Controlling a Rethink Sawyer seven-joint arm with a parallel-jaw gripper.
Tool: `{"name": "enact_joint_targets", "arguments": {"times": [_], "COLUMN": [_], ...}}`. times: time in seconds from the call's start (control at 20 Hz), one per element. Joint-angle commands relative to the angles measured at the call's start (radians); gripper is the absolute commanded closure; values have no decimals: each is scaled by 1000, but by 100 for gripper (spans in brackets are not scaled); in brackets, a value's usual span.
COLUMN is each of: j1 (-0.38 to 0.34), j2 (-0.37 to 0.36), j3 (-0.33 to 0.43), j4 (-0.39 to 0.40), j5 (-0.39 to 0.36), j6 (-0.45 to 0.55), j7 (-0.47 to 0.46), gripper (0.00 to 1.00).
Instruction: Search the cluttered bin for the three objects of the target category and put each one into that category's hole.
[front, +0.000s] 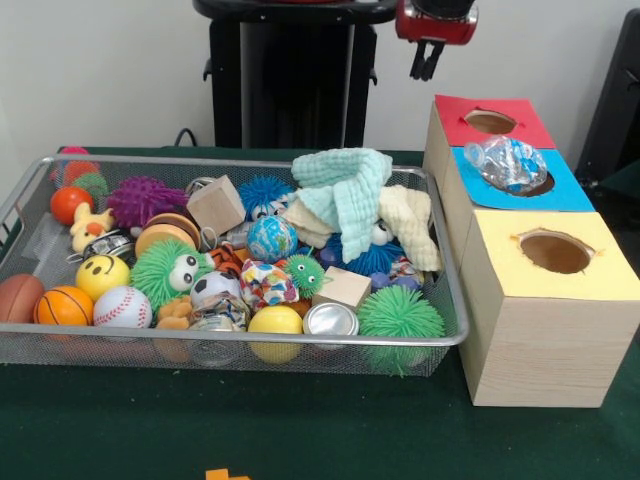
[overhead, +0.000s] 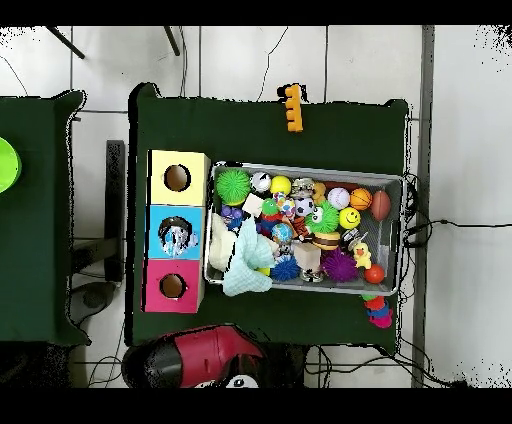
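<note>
While the gripper (front: 428, 62) hangs low behind the boxes, its jaws look drawn narrow and hold nothing, though the view is too small to be sure.

Item 1, step in hand: a bottle (front: 508, 163), crumpled clear plastic, lies higher than the gripper and a little nearer the camera. It rests across the blue hole (front: 540, 186), apparently lodged rather than dropped through. A judgement: it wants a straight push down on its middle, or a re-grip and release squarely over the opening, before the next search begins. A sideways nudge could roll it off toward the yellow box (front: 600, 285).

Item 2, boxes: three in a row.
- The red box (front: 455, 108) is closest to the gripper, its hole showing empty.
- The blue box (front: 575, 192) is next out and bears the bottle.
- The yellow box is farthest out, its hole showing empty.

Item 3, bin (front: 445, 335): wire mesh, low and well off to one side of the gripper, packed full.
- Contents include balls, furry toys, wood blocks and cloths (front: 345, 190).
- A can (front: 331, 320) sits at the edge farthest from the gripper.
- If crushed containers are the target, the can is a likely next pick.
</note>
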Motion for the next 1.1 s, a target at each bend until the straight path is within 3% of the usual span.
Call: {"name": "enact_joint_targets", "arguments": {"times": [0.05, 0.4, 1.1], "j1": [-22, 22, 130], "j2": [-71, 9, 45], "j3": [101, 84, 55], "j4": [-117, -137, -175], "j5": [71, 74, 151], "j6": [118, 17, -3], "j7": [62, 124, 183], "gripper": [100, 100, 100]}}
